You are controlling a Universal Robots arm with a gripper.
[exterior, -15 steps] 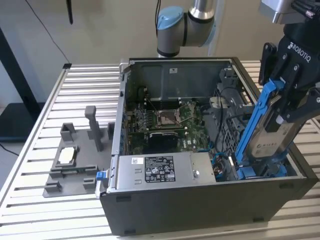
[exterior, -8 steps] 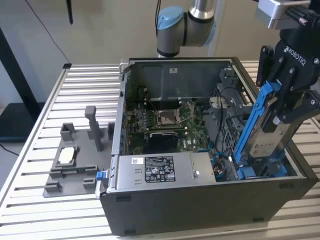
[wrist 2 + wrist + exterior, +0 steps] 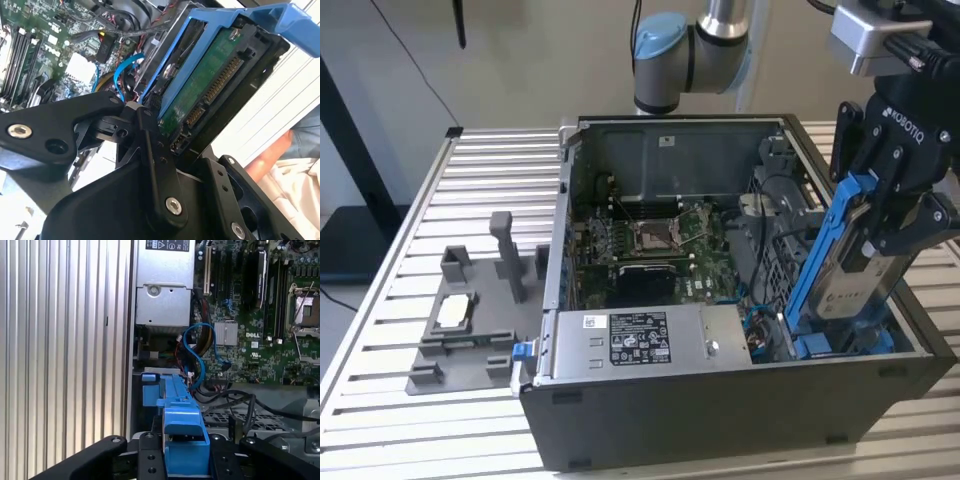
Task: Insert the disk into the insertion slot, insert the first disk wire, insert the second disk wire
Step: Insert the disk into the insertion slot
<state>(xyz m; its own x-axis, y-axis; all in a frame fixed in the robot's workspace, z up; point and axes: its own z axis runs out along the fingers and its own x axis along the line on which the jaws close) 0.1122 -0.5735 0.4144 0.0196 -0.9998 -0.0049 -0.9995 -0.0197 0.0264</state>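
My gripper [image 3: 892, 222] is shut on the disk [image 3: 847, 283], a silver-grey drive with a white label in a bright blue caddy frame. The disk hangs steeply tilted over the open computer case at the exterior view's right. Its lower end reaches down to the insertion slot [image 3: 868, 337], the dark drive bay in the case's corner. In the second wrist view the disk's [image 3: 210, 85] green circuit board and connectors face the camera between my black fingers [image 3: 150, 145]. In the first wrist view the blue caddy [image 3: 182, 425] points toward the case floor. A thin blue wire [image 3: 197, 355] loops loose beside the bay.
The case holds a grey labelled power-supply box [image 3: 630, 340] and a green motherboard [image 3: 650, 240]. A grey fixture [image 3: 470, 320] stands on the slatted metal table [image 3: 420, 420] at the exterior view's left. A person's hand [image 3: 270, 155] shows beyond the case in the second wrist view.
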